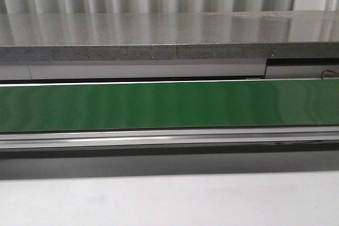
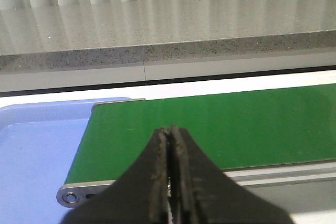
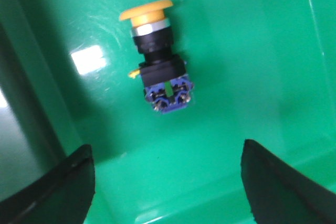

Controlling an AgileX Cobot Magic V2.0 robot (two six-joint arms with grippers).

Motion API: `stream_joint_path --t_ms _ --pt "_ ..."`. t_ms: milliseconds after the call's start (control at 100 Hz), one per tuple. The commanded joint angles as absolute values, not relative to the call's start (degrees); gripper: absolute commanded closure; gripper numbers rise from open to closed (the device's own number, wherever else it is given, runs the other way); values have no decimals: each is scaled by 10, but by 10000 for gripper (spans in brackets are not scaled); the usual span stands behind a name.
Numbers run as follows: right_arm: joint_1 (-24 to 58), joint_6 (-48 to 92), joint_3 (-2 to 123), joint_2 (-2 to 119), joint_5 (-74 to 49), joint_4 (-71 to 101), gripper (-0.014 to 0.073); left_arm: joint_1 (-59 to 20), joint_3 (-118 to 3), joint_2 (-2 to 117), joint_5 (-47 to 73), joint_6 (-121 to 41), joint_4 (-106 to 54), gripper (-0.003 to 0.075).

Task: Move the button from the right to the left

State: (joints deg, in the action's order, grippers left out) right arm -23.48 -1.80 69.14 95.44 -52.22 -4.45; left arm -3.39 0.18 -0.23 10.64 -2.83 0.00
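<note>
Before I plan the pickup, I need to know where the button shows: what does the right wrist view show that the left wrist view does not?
Only the right wrist view shows the button, lying on its side on the floor of a green bin, with the right end effector open above it. Only the left wrist view shows the green conveyor belt, a blue tray at its end, the grey counter and the left end effector, shut and empty. They share nothing visible.
</note>
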Motion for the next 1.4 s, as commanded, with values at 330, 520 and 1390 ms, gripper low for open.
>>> stream_joint_path --t_ms 330,520,1390 --pt "-238 52 729 1037 -485 -75 22 -39 25 -20 63 -28 -5 741" --pt "-238 52 729 1067 -460 -76 22 -39 25 -20 63 -28 -5 741" --pt "-223 50 729 949 -466 -65 335 -39 25 -20 63 -28 -5 741"
